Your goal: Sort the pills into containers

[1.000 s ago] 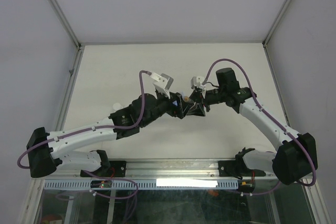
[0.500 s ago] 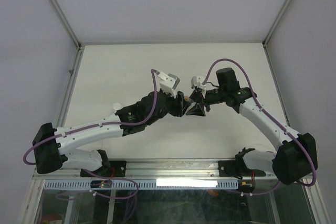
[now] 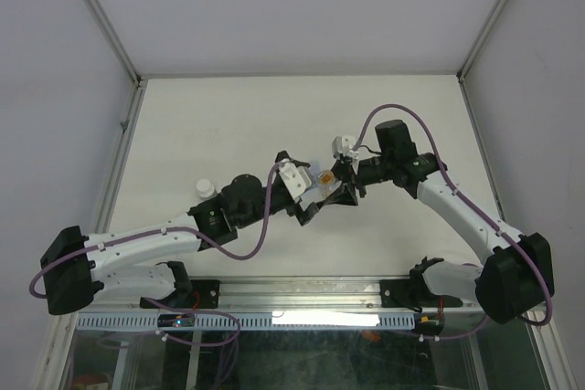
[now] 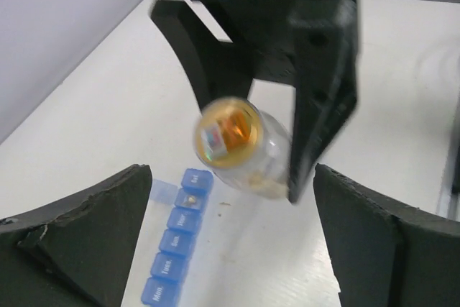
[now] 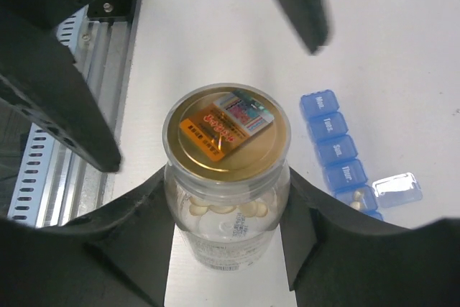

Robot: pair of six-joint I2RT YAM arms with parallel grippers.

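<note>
Left pincer has backed off the bottle

A clear bottle, a gold-topped lid on its mouth, hangs above the white surface; a round white cap sits well apart.

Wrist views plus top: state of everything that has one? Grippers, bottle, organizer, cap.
right gripper: shut on the bottle.
left gripper: open, empty.
bottle: held, pills inside, white cap not on it.
pill organizer: one compartment open with a pill in it, its lid flipped out; the other lids in view shut.
white cap: on the table, apart from the bottle.
</note>
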